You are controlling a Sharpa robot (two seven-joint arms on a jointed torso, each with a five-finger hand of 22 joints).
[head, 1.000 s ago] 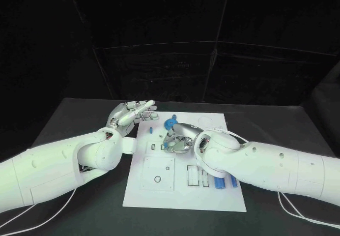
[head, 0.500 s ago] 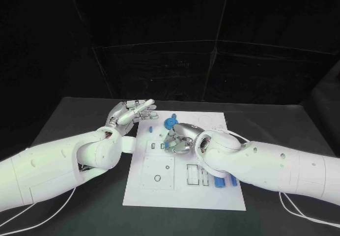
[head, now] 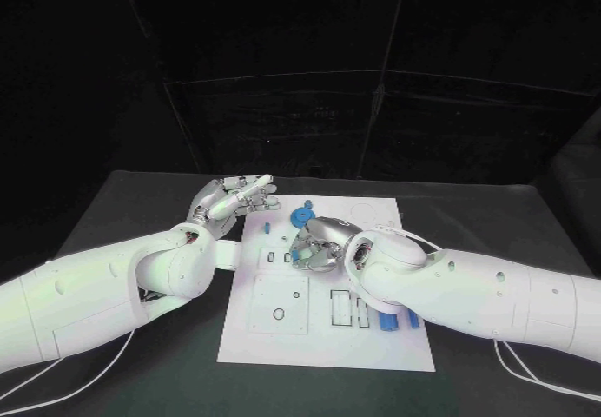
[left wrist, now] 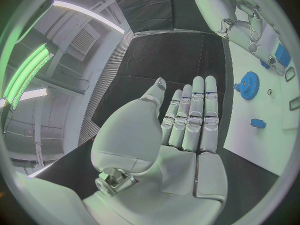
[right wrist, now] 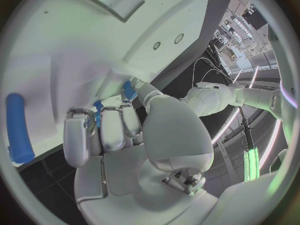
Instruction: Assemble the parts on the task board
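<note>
The white task board (head: 326,347) lies in the middle of the table. My right hand (head: 316,244) is down on its middle, fingers curled, and pinches a small blue part (right wrist: 128,90) between thumb and fingers against the board (right wrist: 75,50). My left hand (head: 233,198) hovers off the board's far left corner, flat and holding nothing, its fingers (left wrist: 195,116) straight out. A blue gear (head: 302,215) stands just beyond the right hand and appears again as the gear (left wrist: 249,85) in the left wrist view. A small blue peg (head: 264,228) sits near the board's left edge.
Several blue bars (head: 388,322) lie at the board's near right, beside empty slots; one long bar (right wrist: 17,127) is close to my right hand. A square recess (head: 278,306) marks the near left. Dark table (head: 138,217) surrounds the board.
The right hand has shifted very slightly toward the far side of the board. The left hand has stayed where it was.
</note>
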